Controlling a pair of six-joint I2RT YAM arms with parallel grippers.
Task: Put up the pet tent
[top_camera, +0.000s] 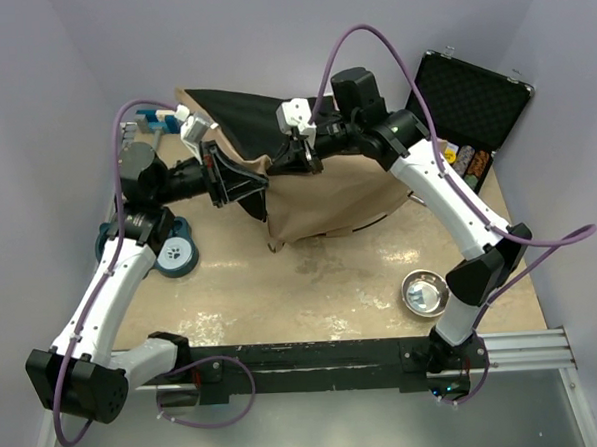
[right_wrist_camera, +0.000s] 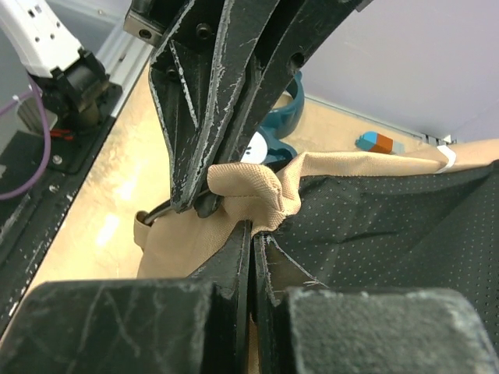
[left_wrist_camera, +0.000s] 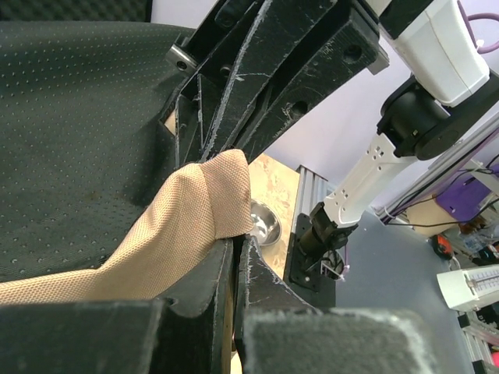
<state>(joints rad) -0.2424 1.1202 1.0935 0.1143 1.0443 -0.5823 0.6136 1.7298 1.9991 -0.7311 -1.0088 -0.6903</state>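
The pet tent is a limp tan fabric heap with its black dotted lining turned up at the back. It is held off the table at its upper left edge. My left gripper is shut on a fold of the tan fabric; the left wrist view shows the fold pinched at the fingertips. My right gripper is shut on the same tan edge right beside it, tips almost touching the left one. A thin dark pole loop pokes from the fabric.
A metal bowl sits front right. An open black case with small items stands at the back right. A teal pet bowl set with a white paw-print disc lies at the left edge, and blue items at the back left.
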